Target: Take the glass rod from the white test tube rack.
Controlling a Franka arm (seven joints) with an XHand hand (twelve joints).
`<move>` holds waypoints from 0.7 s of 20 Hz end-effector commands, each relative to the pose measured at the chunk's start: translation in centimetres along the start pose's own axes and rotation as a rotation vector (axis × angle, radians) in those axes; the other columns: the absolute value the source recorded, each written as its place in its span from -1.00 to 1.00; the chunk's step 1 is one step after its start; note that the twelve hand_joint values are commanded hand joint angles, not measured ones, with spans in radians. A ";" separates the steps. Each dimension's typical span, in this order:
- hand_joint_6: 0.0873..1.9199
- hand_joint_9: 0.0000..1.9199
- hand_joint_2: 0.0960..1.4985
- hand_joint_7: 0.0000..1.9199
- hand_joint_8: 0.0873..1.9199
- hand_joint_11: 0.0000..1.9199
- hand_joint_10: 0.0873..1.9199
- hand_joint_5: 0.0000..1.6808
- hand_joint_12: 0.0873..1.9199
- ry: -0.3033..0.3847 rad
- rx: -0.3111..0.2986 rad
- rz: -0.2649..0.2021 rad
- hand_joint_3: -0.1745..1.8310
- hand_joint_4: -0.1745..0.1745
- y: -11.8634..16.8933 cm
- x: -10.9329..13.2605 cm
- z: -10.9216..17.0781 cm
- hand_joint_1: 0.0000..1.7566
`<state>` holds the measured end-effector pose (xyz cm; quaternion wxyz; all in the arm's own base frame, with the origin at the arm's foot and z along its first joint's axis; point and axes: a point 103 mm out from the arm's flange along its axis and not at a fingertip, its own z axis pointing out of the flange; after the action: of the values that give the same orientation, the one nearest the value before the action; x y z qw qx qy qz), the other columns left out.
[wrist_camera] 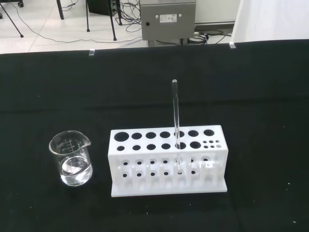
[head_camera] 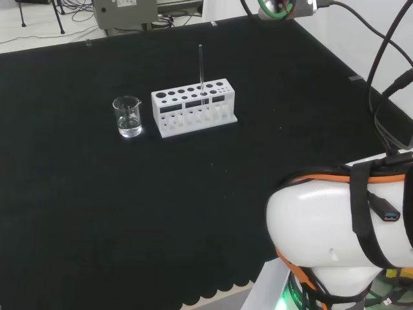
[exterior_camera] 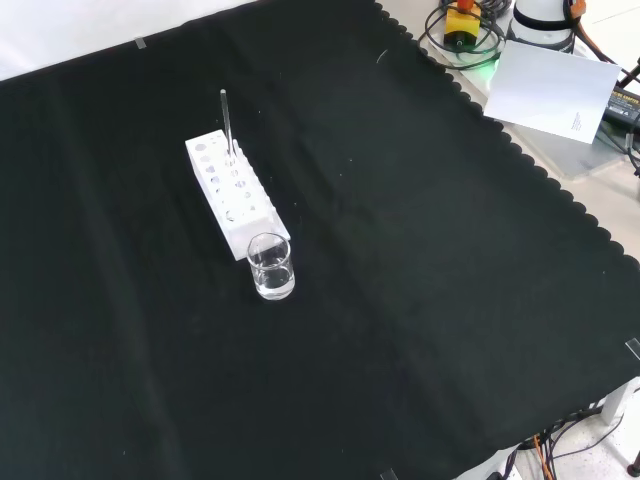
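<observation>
Standing upright in one of the front-row holes of the white test tube rack (head_camera: 195, 106), toward its right end in the head view, the glass rod (head_camera: 202, 70) rises well above the rack's top. A small glass beaker (head_camera: 128, 116) sits just left of the rack in that view, apart from it, on the black worktop (head_camera: 97, 213). I cannot tell how the fingers are set, but the approach looks not yet begun.

The main risk, as I judge it, is the rod's slimness and clearness: fingers closing slightly off line would push its top sideways, lever it against the hole's edge, and tip or drag the light rack. A pull that is not straight up could bind the rod in the hole and lift the rack with it. A sweep from the left in the head view could also knock the beaker over.
</observation>
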<state>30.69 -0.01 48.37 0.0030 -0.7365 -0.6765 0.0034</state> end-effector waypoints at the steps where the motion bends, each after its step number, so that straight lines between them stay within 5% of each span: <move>1: -0.86 -0.65 -0.05 -0.84 -0.62 -0.64 -0.48 -0.88 -0.16 -0.012 -0.009 -0.001 -0.25 -0.76 0.0 0.1 0.0 -0.21; 4: -1.00 -0.96 0.13 -0.98 -0.69 -0.96 -0.55 -0.93 -0.32 -0.008 -0.007 0.000 -0.43 -0.71 0.2 -0.1 0.1 -0.36; 14: -1.00 -1.00 0.21 -1.00 -0.60 -1.00 -0.51 -0.91 -0.28 0.001 -0.012 0.001 -0.53 -0.71 1.6 -0.6 0.1 -0.38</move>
<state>31.79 -0.14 47.88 0.0034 -0.7324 -0.6808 0.0093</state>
